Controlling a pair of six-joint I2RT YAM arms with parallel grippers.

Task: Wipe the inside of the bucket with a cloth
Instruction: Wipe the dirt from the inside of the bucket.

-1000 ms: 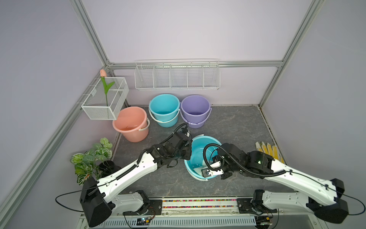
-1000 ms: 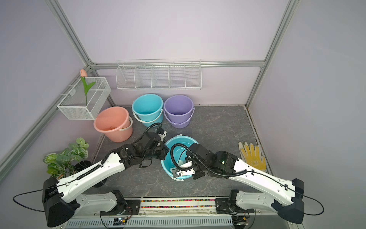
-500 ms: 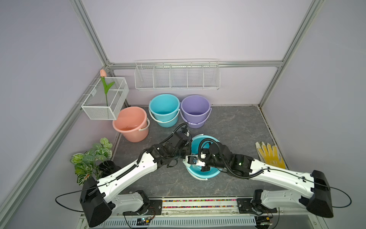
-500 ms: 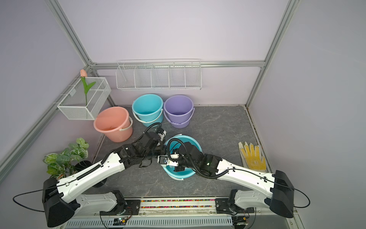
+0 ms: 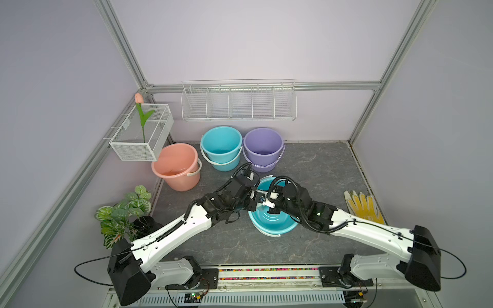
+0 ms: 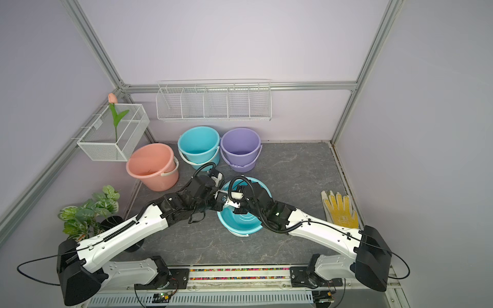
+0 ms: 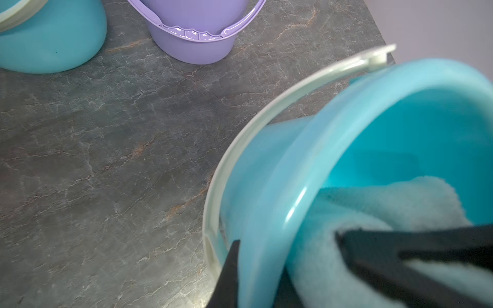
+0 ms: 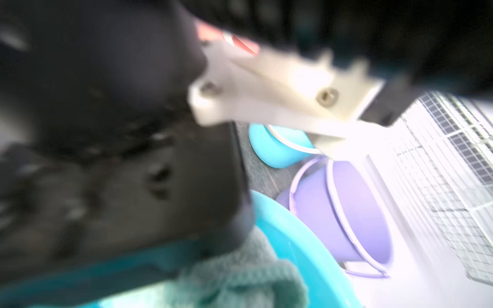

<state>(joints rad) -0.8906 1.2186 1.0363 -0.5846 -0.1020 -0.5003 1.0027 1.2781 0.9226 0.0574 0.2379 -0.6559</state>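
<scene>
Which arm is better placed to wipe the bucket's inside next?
Right. The right gripper is inside the bucket, shut on the cloth; the left gripper pinches the rim, seemingly steadying it.

Your left arm [image 5: 173, 234] and right arm [image 5: 373, 234] are white with black joints, black cables [image 5: 88, 274] looping alongside, bases at either end of the multicoloured rail [image 5: 266, 274].

No text, label, brand, number or sign can be read on anything in these views.
</scene>
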